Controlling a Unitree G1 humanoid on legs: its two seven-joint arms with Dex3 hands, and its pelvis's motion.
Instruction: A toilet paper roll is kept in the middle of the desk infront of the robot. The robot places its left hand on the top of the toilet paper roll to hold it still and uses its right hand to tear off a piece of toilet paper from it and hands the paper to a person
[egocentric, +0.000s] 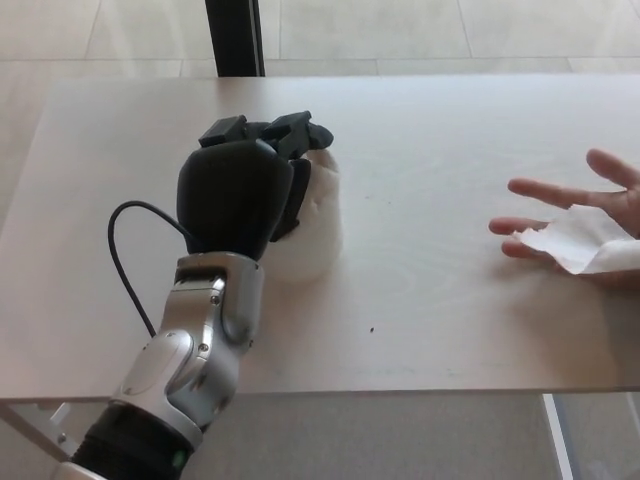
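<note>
Head view. The left hand (240, 190) rests on top of the toilet paper roll (310, 225), fingers (285, 130) curled over its far upper edge and gripping it. The roll stands upright near the middle of the table (430, 300), mostly hidden behind the hand; only its right flank and part of its top rim show. A black cable (130, 250) loops off the left forearm and lies on the table beside the wrist.

The right hand is not in view.

At the right edge, a person's hand (590, 215) lies palm up, fingers spread, with a torn piece of toilet paper (580, 240) lying crumpled across it. The paper is well apart from the roll and no strip joins them.

Judgement: tear and handover look finished; the step in hand is releasing the roll.

How to do it well:
- Uncurl the fingers fully before lifting, so none snags the soft rim and tips the roll.
- Lift straight up, not sideways; the roll is light and will drag easily.
- Mind the cable loop when drawing the arm back; it lies close to the roll's base on the left.
- Keep the right arm clear of the person's hand until it withdraws.

Risk: the roll topples or unspools if the fingers pull back toward the robot.
</note>
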